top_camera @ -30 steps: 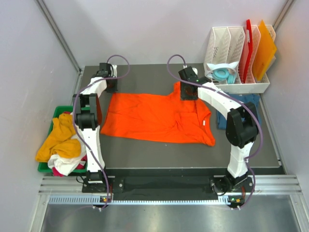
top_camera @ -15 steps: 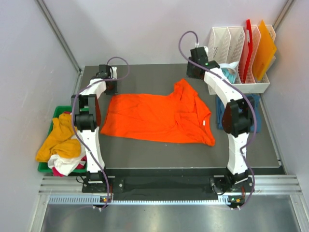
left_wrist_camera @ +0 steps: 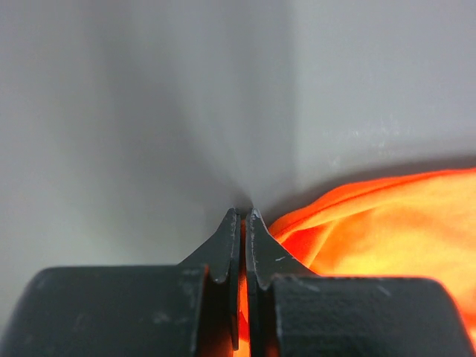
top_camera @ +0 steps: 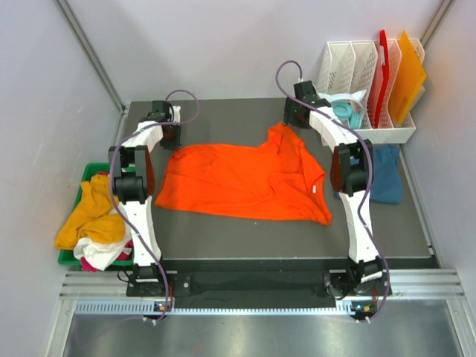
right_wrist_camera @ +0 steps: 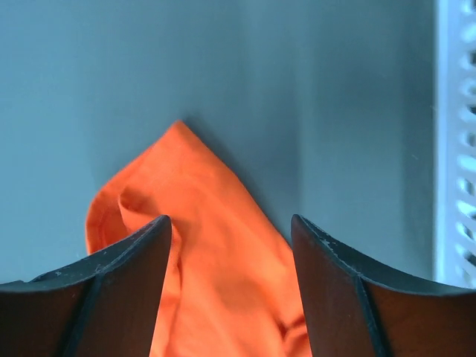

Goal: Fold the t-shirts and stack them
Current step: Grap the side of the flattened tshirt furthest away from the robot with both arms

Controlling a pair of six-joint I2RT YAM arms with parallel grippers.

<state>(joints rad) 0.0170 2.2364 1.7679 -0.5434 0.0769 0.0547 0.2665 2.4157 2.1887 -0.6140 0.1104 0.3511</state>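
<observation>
A bright orange t-shirt [top_camera: 245,182] lies spread flat across the dark table. My left gripper [top_camera: 172,140] sits at the shirt's far left corner. In the left wrist view its jaws [left_wrist_camera: 243,216] are shut on a fold of the orange cloth [left_wrist_camera: 387,223]. My right gripper [top_camera: 288,121] hovers open just over the far right corner. The right wrist view shows that pointed corner [right_wrist_camera: 201,186] lying loose on the table between the spread fingers [right_wrist_camera: 152,238]. A dark teal-blue t-shirt [top_camera: 385,178] lies crumpled at the right edge. Yellow-orange, white and red t-shirts [top_camera: 93,216] are heaped at the left.
The heap of shirts fills a green bin [top_camera: 83,177] beside the table's left edge. A white rack [top_camera: 357,74] at the back right holds red and orange boards [top_camera: 405,71] and a teal round object [top_camera: 343,113]. Grey walls close in on both sides.
My right gripper has moved toward the far edge, come down and opened wider over the shirt's corner. The left gripper has stayed shut in place.
</observation>
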